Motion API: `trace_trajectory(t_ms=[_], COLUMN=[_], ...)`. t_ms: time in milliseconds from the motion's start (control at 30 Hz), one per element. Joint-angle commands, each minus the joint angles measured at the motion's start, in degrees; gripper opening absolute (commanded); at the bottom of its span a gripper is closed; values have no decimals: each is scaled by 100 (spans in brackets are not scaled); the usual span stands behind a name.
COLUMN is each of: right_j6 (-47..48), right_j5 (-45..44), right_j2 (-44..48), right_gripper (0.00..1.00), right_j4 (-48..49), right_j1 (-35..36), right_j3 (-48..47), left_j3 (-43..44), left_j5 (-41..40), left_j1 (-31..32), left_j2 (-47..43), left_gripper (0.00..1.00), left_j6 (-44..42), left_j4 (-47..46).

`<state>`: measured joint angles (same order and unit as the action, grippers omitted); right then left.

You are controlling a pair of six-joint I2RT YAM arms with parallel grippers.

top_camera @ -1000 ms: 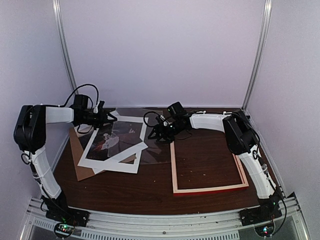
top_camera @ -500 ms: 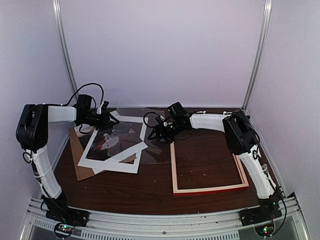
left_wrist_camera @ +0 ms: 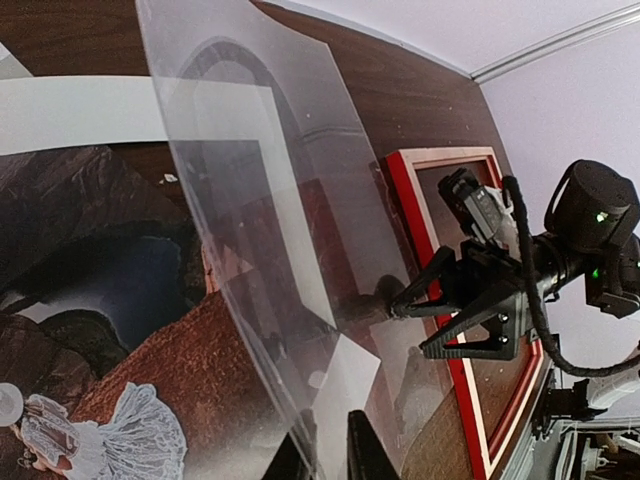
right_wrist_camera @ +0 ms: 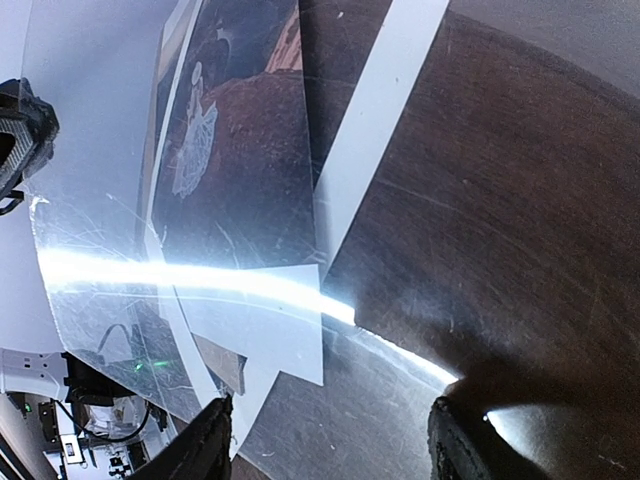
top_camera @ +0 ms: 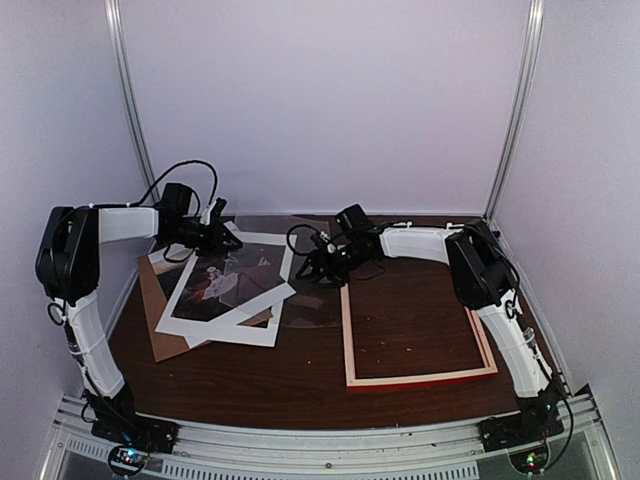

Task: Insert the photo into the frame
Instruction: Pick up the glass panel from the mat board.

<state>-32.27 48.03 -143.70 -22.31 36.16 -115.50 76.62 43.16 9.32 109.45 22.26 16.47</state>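
Note:
The photo lies at the left of the table under a skewed white mat; its white-dressed figure shows in the left wrist view. A clear plastic sheet covers both. My left gripper pinches the sheet's far left edge and holds it tilted up; its fingertips are close together around that edge. My right gripper is open, with one fingertip touching the sheet's right edge. The red frame lies at the right, pale back up, and is empty.
A plain brown backing board lies under the mat at the left. The frame's red rail runs just beyond the sheet, beside my right gripper. White walls close the table's back and sides.
My left gripper has moved a little right and closed on the clear sheet's edge. The right arm has hardly moved.

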Motion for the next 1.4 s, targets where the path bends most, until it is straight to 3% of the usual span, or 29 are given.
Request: trace_trajectory(t_ms=[0, 167, 667, 1000, 1367], right_j6=[43, 59, 38, 74, 258], right_j5=[-49, -40, -26, -39, -183], right_j2=[-324, -265, -293, -219, 572], right_gripper=[66, 66, 66, 66, 71], right_j4=[-455, -450, -450, -459, -478], right_j1=[1, 6, 10, 11, -11], right_j3=[67, 38, 45, 59, 188], left_j3=[315, 391, 766, 824, 503], left_j5=[-119, -97, 129, 249, -235], left_j1=[43, 44, 77, 96, 87], left_j2=[117, 226, 559, 581, -301], left_gripper=[11, 8, 9, 0, 0], left_j6=[4, 182, 424, 485, 610], left_j4=[119, 135, 465, 570, 753])
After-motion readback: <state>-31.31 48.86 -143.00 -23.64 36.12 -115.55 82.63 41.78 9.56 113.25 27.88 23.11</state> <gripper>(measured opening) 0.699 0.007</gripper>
